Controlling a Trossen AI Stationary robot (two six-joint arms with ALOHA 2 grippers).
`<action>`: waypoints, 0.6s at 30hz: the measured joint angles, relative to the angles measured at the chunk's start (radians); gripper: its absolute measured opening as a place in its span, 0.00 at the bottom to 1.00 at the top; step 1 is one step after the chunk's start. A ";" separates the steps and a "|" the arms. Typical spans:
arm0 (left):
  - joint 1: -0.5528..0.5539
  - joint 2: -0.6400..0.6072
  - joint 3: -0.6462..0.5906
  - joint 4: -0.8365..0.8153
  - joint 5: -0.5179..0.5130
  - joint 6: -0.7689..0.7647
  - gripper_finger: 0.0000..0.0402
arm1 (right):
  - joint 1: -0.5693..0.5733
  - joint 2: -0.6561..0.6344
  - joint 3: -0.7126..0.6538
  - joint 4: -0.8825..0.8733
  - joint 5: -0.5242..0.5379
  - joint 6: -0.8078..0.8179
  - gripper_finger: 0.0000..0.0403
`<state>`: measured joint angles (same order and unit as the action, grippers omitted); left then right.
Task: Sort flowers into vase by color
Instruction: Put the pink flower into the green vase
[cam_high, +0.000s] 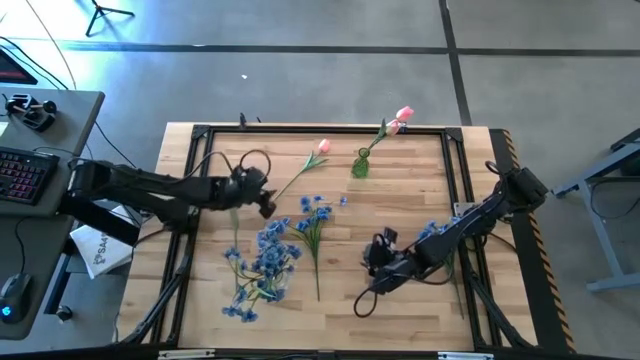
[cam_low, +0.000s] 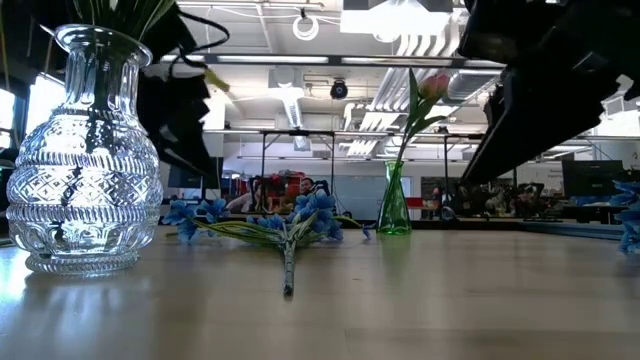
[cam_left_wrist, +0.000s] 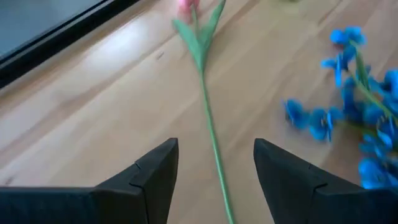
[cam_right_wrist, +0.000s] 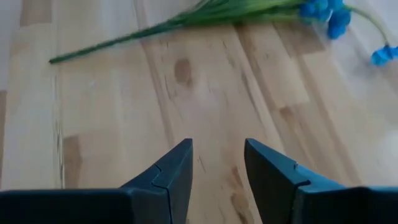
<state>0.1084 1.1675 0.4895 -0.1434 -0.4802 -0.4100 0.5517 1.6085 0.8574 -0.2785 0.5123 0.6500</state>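
A pink tulip (cam_high: 322, 147) lies flat on the table, its green stem (cam_left_wrist: 211, 130) running toward my left gripper (cam_high: 265, 203). That gripper (cam_left_wrist: 216, 171) is open, one finger on each side of the stem, not touching it. A second pink tulip (cam_high: 403, 117) stands in the small green vase (cam_high: 360, 166) (cam_low: 393, 205). A loose blue flower (cam_high: 314, 218) (cam_low: 290, 222) lies mid-table. More blue blossoms (cam_high: 262, 265) cluster over the clear glass vase (cam_low: 85, 150). My right gripper (cam_high: 381, 256) (cam_right_wrist: 217, 168) hovers open over bare wood, near a blue flower's stem (cam_right_wrist: 155, 28).
Further blue blossoms (cam_high: 436, 230) lie under my right arm near the table's right side. A black frame (cam_high: 200, 132) borders the tabletop. Bare wood shows between the loose blue flower and my right gripper. A desk with a keyboard (cam_high: 22, 172) stands left of the table.
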 joint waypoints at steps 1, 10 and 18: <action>0.028 0.024 -0.005 0.053 0.037 0.030 0.49 | -0.002 0.000 0.000 0.007 0.005 -0.004 0.35; 0.159 0.291 -0.010 0.336 0.140 0.193 0.49 | -0.009 0.000 0.000 0.017 0.008 -0.021 0.35; 0.212 0.457 -0.008 0.441 0.209 0.204 0.45 | -0.009 0.000 0.000 0.029 0.015 -0.022 0.35</action>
<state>0.3206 1.6249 0.4815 0.2979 -0.2710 -0.2060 0.5430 1.6085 0.8574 -0.2492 0.5270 0.6277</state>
